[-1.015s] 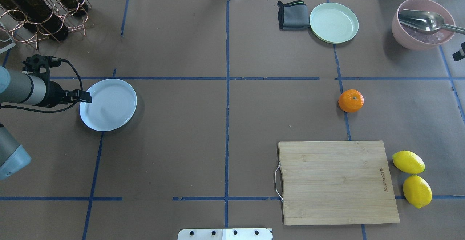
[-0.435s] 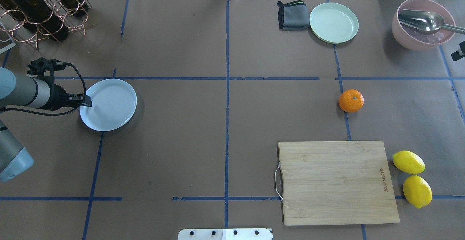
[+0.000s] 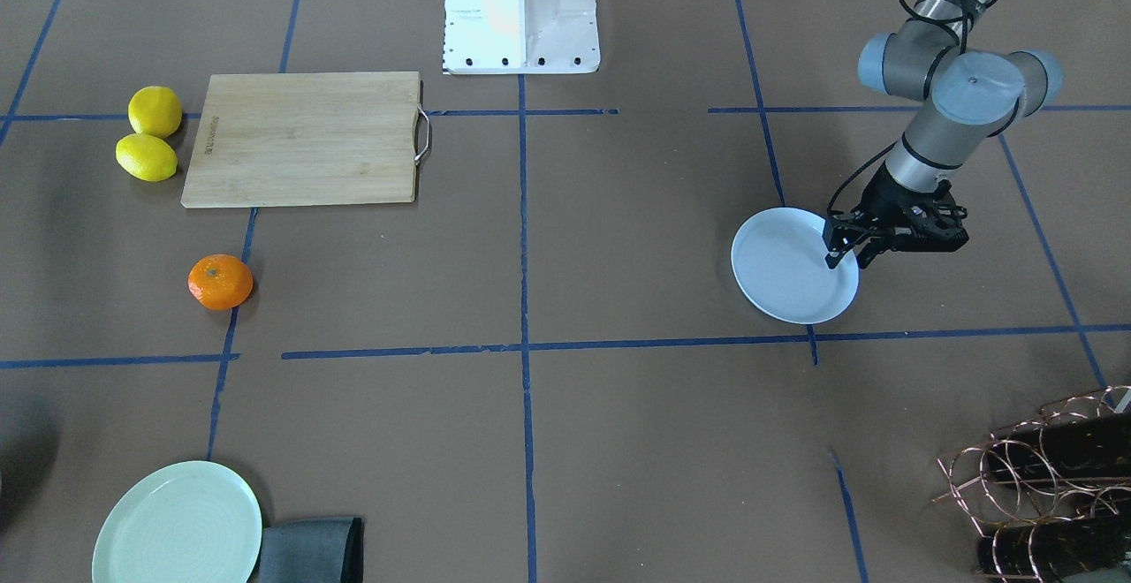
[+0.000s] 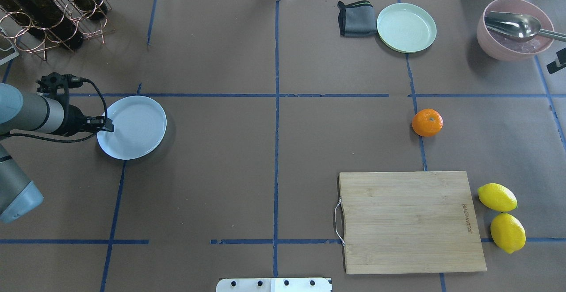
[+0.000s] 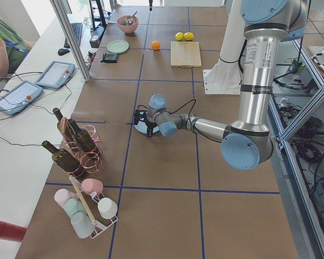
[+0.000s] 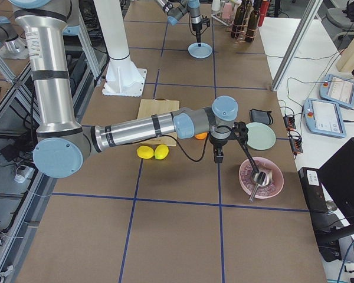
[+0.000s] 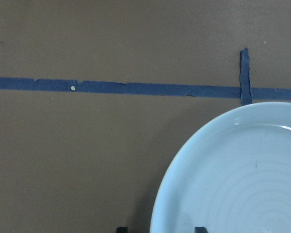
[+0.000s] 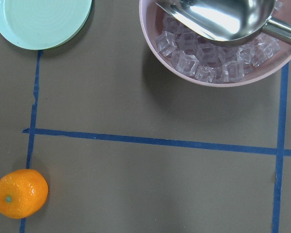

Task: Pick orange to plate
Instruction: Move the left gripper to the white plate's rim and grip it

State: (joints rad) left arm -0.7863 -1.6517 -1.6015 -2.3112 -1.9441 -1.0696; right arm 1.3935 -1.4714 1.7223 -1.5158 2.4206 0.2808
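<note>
The orange point(image 4: 427, 122) lies alone on the brown paper at the right, beyond the cutting board; it also sits low at the left in the right wrist view point(image 8: 20, 192). The white plate point(image 4: 137, 128) rests at the left. My left gripper point(image 4: 106, 126) is low at the plate's left rim. In the left wrist view its fingertips point(image 7: 121, 229) stand apart, astride the rim of the plate point(image 7: 242, 174), so it is open. Only a sliver of my right gripper point(image 4: 556, 65) shows at the right edge, near the pink bowl; its state is unclear.
A pale green plate point(image 4: 406, 27) and a grey cloth point(image 4: 356, 18) lie at the back. A pink bowl point(image 4: 491, 46) holds ice and a metal spoon. A wooden cutting board point(image 4: 411, 221) and two lemons point(image 4: 497, 197) occupy the near right. A wine rack point(image 4: 48, 9) stands back left.
My left gripper has slid a little toward the near side along the plate's left rim. The sliver of the right gripper has shifted slightly. The orange and the plate have not moved.
</note>
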